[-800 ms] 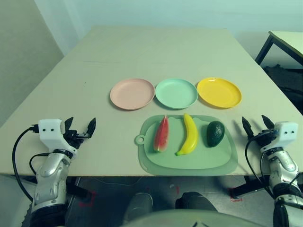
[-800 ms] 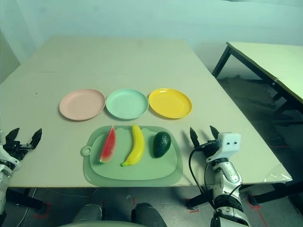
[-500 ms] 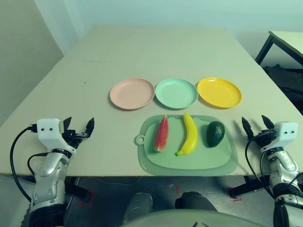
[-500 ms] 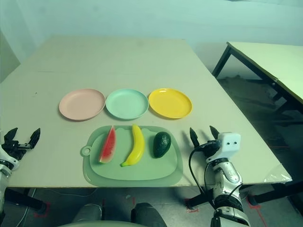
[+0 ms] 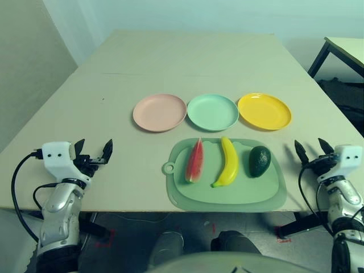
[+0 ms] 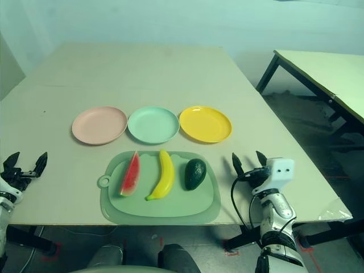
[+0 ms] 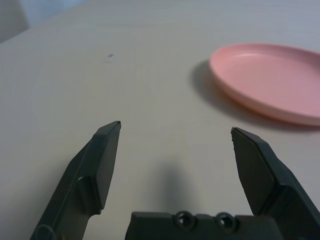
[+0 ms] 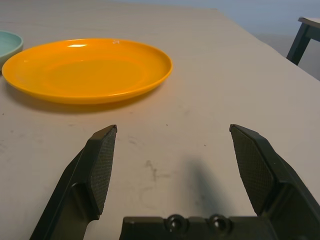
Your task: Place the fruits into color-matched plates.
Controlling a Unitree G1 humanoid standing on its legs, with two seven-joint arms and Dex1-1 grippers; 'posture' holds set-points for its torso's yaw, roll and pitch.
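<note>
Clearly the matte, pale beige desk (image 5: 114,85) carries three round, shallow plastic plates in a row: a pale pink plate (image 5: 160,112) on the left, a mint green plate (image 5: 212,111) in the middle, a glossy bright yellow plate (image 5: 264,110) on the right, their rims nearly touching. Just in front of them lies a soft-looking pale green mat (image 5: 227,194), a rounded rectangle with a small ringed tab at its left edge. On it, side by side and apart, rest a red watermelon wedge (image 5: 194,161) with a thin green rind, a smooth curved yellow banana (image 5: 227,161), and a dark green oval avocado (image 5: 259,161).

The left gripper (image 5: 92,154) sits low over the near left part of the desk, well apart from the mat, its black tapered jaws spread wide and holding nothing. The right gripper (image 5: 311,151) is at the near right edge, beside the mat, jaws likewise wide and empty; their inner pads (image 8: 102,167) show a fine cross-hatched texture.
</note>
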